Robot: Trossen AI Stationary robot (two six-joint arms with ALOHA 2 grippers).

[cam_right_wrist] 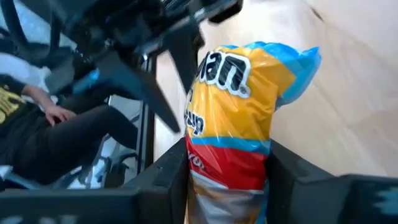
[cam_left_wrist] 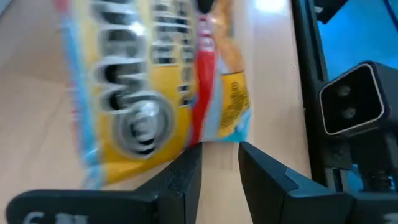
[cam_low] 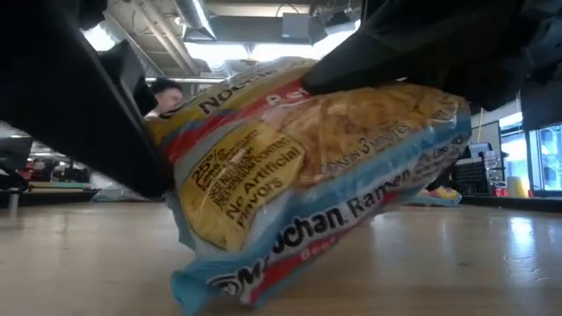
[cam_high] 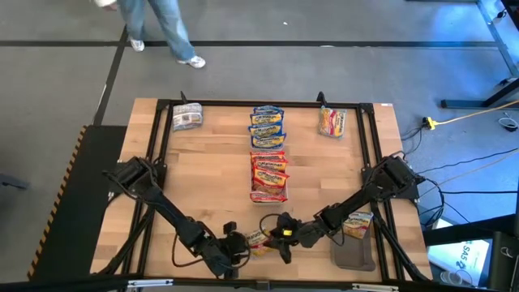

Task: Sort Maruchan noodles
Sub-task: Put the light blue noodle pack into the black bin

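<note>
One blue-yellow Maruchan packet with a red band (cam_high: 259, 239) sits between my two grippers near the table's near edge. My right gripper (cam_right_wrist: 227, 177) is shut on it. My left gripper (cam_left_wrist: 221, 158) is open, and the packet (cam_left_wrist: 155, 93) stands just ahead of its fingertips, with only bare table in the gap. In the low view the packet (cam_low: 299, 167) fills the picture, tilted. Other packets lie sorted at the far side: silver-grey ones (cam_high: 187, 118), blue-yellow ones (cam_high: 266, 126) and red-orange ones (cam_high: 269, 174). My right gripper pinches the packet between its two fingers across the red-banded part (cam_right_wrist: 227, 158), coming level from the table's right. The blue crimped end (cam_right_wrist: 301, 59) sticks out beyond the fingers. The packet is tilted, its lower corner (cam_low: 193, 294) down at the tabletop. My left gripper: I cannot tell whether it touches the packet.
A dark grey tray (cam_high: 357, 258) sits near the right near corner with a packet (cam_high: 357, 223) at its far end. Another packet (cam_high: 332, 122) lies at the far right. A black frame (cam_high: 243, 104) edges the wooden table. A person sits beyond the table (cam_right_wrist: 37, 118).
</note>
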